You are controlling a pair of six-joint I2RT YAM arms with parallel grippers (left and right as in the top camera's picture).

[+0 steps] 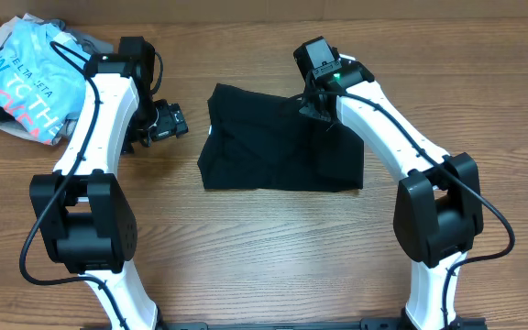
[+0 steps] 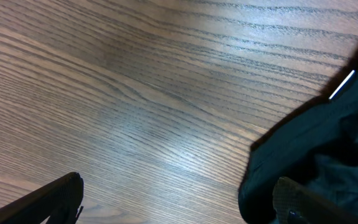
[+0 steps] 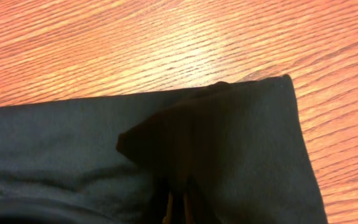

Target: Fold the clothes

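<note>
Down low, right gripper point(image 1: 312, 105) shut above T-shirt point(image 1: 255, 147), left gripper point(image 1: 174, 121) wide

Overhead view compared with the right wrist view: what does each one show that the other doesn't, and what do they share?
Only overhead: both arms, the left gripper at the edge of the black shirt, and a blue shirt piled beyond the left arm. Only right wrist: the right gripper shut above the fabric near a corner of the black shirt. Both: the black shirt lying on the wooden table.
</note>
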